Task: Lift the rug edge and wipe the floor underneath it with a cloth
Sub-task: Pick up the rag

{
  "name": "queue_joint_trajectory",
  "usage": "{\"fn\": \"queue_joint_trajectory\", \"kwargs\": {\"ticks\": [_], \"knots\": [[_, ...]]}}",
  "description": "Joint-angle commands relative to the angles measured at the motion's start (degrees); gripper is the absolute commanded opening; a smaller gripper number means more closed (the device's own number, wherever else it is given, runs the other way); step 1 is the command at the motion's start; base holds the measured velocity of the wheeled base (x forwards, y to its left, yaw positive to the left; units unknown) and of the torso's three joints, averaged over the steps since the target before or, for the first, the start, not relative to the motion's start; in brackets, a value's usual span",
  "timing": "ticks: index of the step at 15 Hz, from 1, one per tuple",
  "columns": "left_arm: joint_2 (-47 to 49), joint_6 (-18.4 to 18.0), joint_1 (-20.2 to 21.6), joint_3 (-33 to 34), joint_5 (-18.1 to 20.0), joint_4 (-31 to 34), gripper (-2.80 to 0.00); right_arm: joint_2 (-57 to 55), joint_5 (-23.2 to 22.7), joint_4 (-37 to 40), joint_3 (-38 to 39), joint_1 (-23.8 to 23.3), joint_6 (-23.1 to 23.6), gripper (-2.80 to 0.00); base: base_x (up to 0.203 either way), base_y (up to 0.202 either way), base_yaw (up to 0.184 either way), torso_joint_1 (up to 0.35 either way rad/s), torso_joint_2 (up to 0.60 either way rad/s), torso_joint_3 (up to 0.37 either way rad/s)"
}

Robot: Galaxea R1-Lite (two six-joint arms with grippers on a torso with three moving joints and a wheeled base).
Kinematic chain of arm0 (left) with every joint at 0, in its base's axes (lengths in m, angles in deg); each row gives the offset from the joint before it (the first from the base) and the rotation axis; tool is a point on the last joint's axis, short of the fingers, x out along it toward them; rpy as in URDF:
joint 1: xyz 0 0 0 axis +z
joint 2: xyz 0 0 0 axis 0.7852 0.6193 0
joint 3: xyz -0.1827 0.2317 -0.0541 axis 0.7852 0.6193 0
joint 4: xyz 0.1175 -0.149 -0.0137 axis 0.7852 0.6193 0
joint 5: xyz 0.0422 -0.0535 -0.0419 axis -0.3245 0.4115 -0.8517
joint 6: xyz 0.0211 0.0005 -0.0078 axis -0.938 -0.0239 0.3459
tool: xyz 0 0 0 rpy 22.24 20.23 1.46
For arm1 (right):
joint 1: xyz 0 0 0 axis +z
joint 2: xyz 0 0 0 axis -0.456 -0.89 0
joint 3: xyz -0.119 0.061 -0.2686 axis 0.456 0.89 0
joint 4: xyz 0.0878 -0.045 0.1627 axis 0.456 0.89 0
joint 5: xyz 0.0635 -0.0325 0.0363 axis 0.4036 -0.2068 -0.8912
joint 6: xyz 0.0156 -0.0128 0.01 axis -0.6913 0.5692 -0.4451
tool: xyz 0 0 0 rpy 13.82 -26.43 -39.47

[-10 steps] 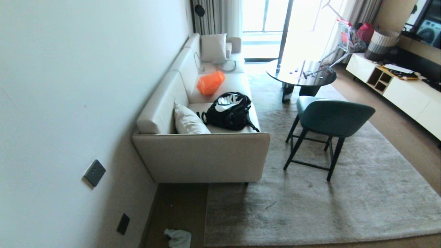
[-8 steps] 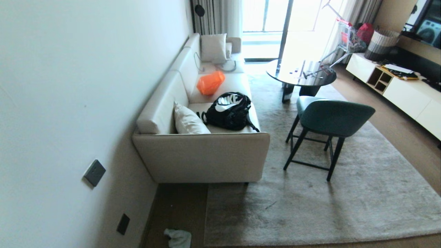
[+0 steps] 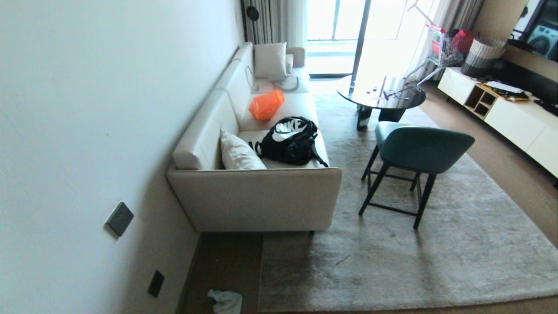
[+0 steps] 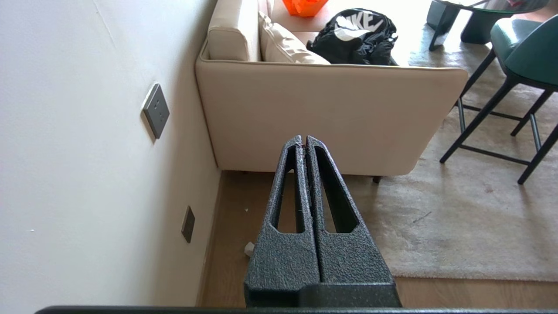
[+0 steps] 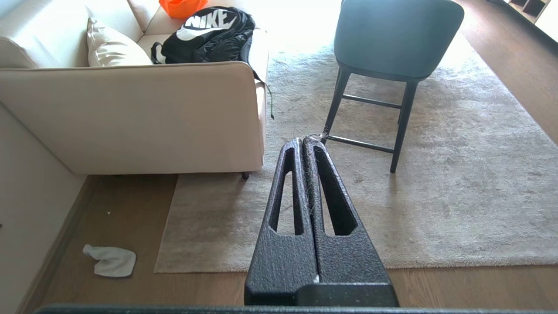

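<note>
The light-grey rug (image 3: 414, 261) lies flat, its near-left corner (image 5: 162, 267) and rug edge (image 3: 261, 279) beside a strip of brown wood floor (image 3: 226, 266). The small white cloth (image 3: 226, 301) lies crumpled on that floor (image 5: 130, 213) near the wall, left of the rug corner, and shows clearly as the cloth (image 5: 111, 260) in the right wrist view. My left gripper (image 4: 304, 140) is shut and empty, held high above the floor strip. My right gripper (image 5: 304, 141) is shut and empty too, high over the rug (image 5: 436, 196). Neither arm shows in the head view.
A cream sofa (image 3: 261, 192) with a black backpack (image 3: 290, 140) stands along the wall, its end over the rug's left side. A teal chair (image 3: 412, 157) stands on the rug, a dark round table (image 3: 379, 93) behind it. White cabinets (image 3: 514, 117) line the right.
</note>
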State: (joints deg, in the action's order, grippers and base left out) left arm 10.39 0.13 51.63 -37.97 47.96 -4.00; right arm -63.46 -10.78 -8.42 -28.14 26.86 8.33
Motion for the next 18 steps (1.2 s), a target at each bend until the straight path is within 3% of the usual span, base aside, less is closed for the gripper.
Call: {"fn": "queue_joint_trajectory", "kwargs": {"ticks": [1,18], "knots": [[0.00,0.03,-0.07,0.07,-0.05,-0.01,-2.80,-0.07,0.01,0.00,0.00,0.00,0.01,-2.80,0.000,0.000,0.000,0.000,0.00,0.000],[0.00,0.03,0.02,-0.01,-0.05,-0.01,-2.80,-0.07,0.01,0.00,0.00,0.00,0.01,-2.80,0.000,0.000,0.000,0.000,0.00,0.000]]}}
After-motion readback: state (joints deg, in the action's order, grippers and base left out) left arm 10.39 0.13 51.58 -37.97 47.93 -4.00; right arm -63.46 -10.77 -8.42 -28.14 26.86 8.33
